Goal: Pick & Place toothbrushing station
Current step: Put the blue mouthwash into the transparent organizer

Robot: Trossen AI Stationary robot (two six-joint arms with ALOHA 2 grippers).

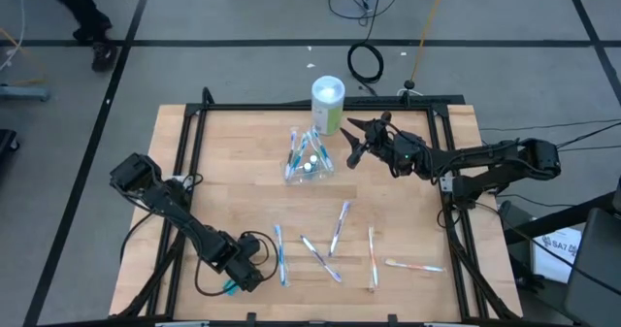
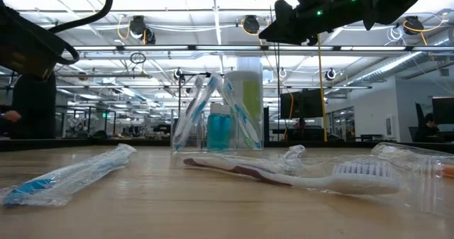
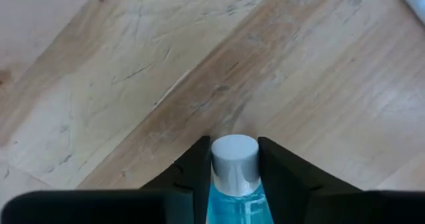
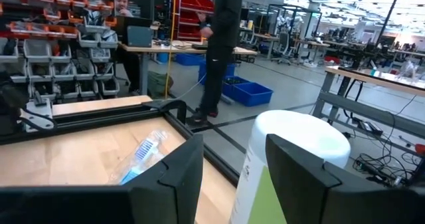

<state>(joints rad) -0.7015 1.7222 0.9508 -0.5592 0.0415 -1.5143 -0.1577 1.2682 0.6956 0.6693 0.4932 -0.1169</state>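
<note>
A small clear cup [image 1: 309,162] stands on its base at the table's middle far part, with toothbrushes and blue tubes upright in it; it also shows in the low view [image 2: 216,122]. Several wrapped toothbrushes [image 1: 340,226] lie flat on the near half of the table. My left gripper [image 1: 254,265], near the table's near-left edge, is shut on a blue white-capped tube [image 3: 236,187]. My right gripper [image 1: 355,148] is open and empty in the air just right of the cup, beside the white-and-green canister [image 1: 328,102]; the low view shows it above the cup [image 2: 284,23]. My left gripper pinches the blue tube between its two fingers [image 3: 192,177], at the white cap [image 3: 234,156]. The tube lies across the fingers, and its cap sits between their tips. The cap is clear of the wood; the tube's rear is hidden by the gripper.
The canister [image 4: 292,164] stands at the far edge, close behind the cup. A black frame [image 1: 194,123] runs round the wooden top. Bare wood lies between the cup and the row of toothbrushes. A person [image 4: 222,44] stands in the room beyond.
</note>
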